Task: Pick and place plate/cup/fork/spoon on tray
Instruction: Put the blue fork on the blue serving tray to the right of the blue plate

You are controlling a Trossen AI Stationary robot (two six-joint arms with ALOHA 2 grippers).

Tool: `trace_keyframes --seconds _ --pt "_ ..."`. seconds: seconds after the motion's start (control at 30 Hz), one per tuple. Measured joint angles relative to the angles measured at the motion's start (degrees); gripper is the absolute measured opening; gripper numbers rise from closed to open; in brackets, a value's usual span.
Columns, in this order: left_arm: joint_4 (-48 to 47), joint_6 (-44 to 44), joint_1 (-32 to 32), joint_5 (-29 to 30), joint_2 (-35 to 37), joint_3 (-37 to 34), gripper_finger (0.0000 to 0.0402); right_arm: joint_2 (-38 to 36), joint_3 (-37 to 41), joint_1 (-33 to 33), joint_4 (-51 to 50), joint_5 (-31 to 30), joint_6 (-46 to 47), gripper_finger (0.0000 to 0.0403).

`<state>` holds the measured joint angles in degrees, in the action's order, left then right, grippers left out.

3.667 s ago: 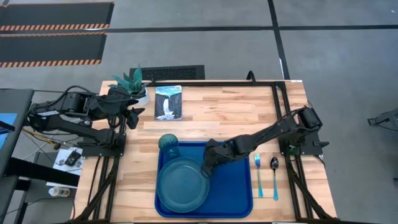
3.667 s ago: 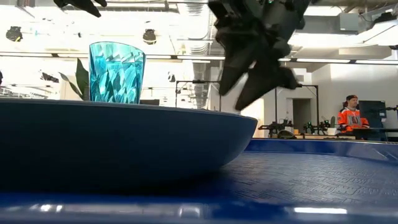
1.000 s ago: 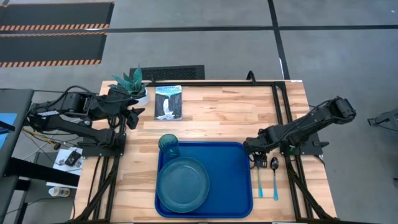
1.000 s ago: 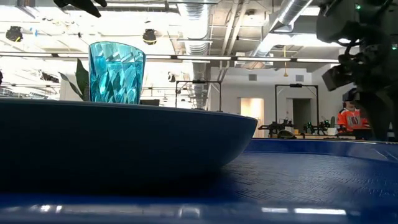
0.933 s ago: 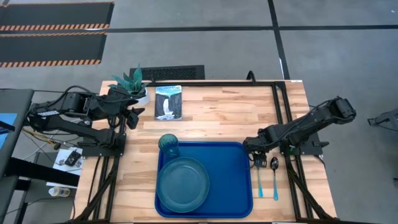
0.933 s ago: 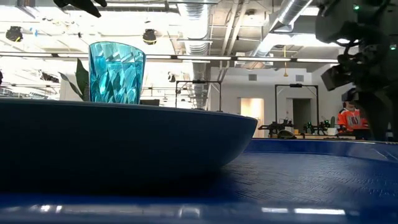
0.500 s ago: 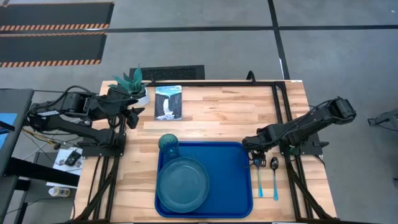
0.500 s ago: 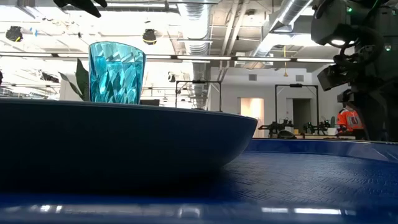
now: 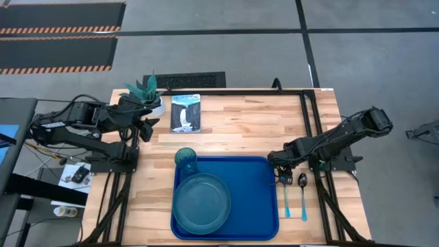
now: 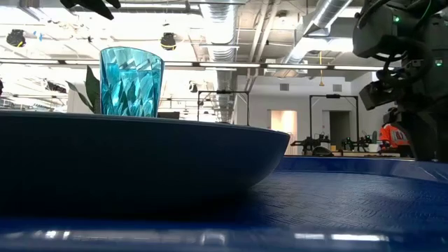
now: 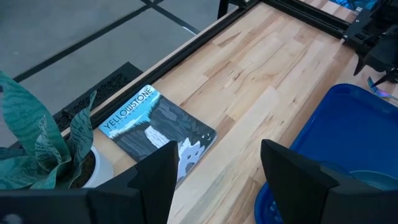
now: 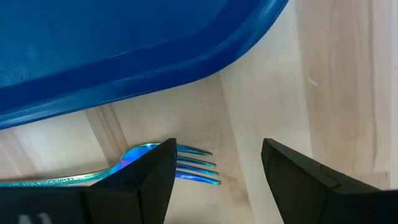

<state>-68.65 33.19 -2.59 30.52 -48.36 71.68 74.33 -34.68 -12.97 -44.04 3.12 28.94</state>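
The blue tray (image 9: 260,206) holds the teal plate (image 9: 201,203) and the teal cup (image 9: 186,159); both also show in the low view, the plate (image 10: 140,154) and the cup (image 10: 131,80). The fork (image 9: 285,197) and the spoon (image 9: 302,191) lie flat on the wood just right of the tray. My right gripper (image 9: 280,173) is open, low over the fork's tines (image 12: 196,165), one finger over its neck and the other beyond the tine tips; whether a finger touches the fork I cannot tell. My left gripper (image 9: 147,127) is open and empty at the far left.
A printed booklet (image 9: 185,113) and a potted plant (image 9: 145,92) sit at the table's far left. Bare wood lies between the booklet and the tray's far edge. The tray's right rim (image 12: 186,62) is close beside the fork.
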Motion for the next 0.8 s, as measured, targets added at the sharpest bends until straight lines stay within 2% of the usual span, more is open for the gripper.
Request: trace_keyframes --seconds 0.17,0.33,0.8 --pt "0.0 0.0 0.0 0.0 0.0 0.0 0.0215 0.0 0.0 0.0 -0.1 0.0 1.1 0.0246" --pt "0.0 0.0 0.0 0.2 0.0 0.0 0.0215 0.0 0.0 0.0 -0.3 0.0 1.6 0.0208" --pt "0.0 0.0 0.0 0.1 0.0 0.0 0.0215 -0.1 -0.2 0.0 -4.8 -0.1 1.6 0.0028"
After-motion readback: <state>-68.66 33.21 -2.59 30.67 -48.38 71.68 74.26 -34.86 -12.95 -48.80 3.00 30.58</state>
